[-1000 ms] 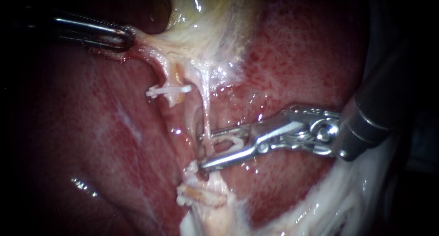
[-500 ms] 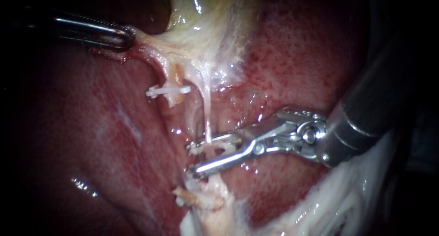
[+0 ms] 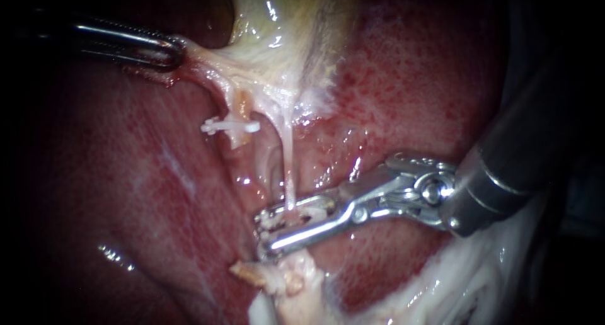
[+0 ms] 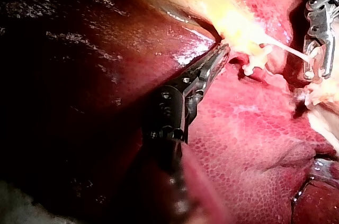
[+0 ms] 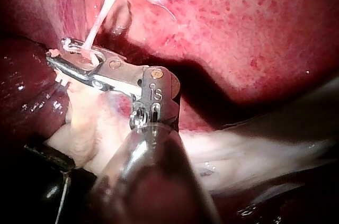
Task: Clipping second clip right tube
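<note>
L instrument (image 3: 178, 53) comes in from upper left w/ jaws pinched on pale tissue at the neck of the gallbladder (image 3: 277, 41), which is pulled taut toward it. R instrument (image 3: 261, 233) lies across the liver (image 3: 409, 79) from the right, jaws spread a little w/ a narrow gap. The right tube (image 3: 287, 155), a thin pale strand running down from the gallbladder, passes into that gap near the jaw tips, just above the pale tissue below. A white clip (image 3: 230, 126) sits across the other tube (image 3: 234, 108) to its left, well apart from the R jaws.
</note>
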